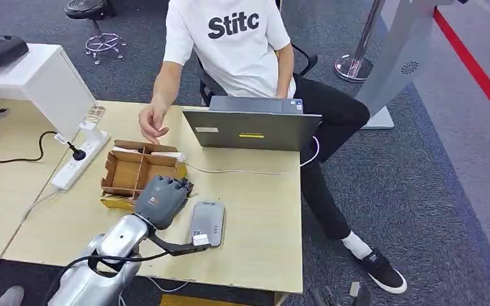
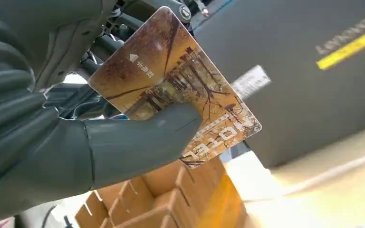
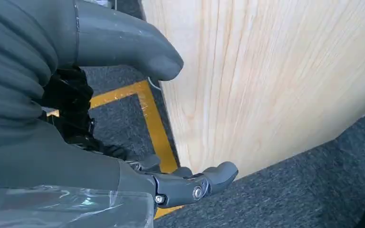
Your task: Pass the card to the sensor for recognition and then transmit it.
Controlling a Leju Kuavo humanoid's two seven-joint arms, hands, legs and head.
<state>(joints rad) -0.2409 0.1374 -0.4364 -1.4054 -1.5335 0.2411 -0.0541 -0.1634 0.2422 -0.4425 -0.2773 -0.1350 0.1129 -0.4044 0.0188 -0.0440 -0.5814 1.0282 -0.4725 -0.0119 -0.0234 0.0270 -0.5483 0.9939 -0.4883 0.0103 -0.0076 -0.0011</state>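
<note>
The left hand [image 1: 161, 201] pinches the card [image 2: 173, 85] between thumb and fingers just above the cardboard divider box, so tilting toward the grey sensor [image 1: 207, 223] could slip it; right hand [image 3: 100, 118] holds nothing.

Silver left arm [image 1: 105, 245]; black cable; dark grey fingers [image 1: 180, 186].

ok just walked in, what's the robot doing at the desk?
The robot's left hand is pinching a brown printed card between thumb and fingers, just above the cardboard divider box on the wooden desk. The grey sensor pad lies right beside that hand; the card is not over it yet. The right hand hangs by the desk's side with nothing in it. A seated person's hand hovers behind the box, next to a laptop.
</note>
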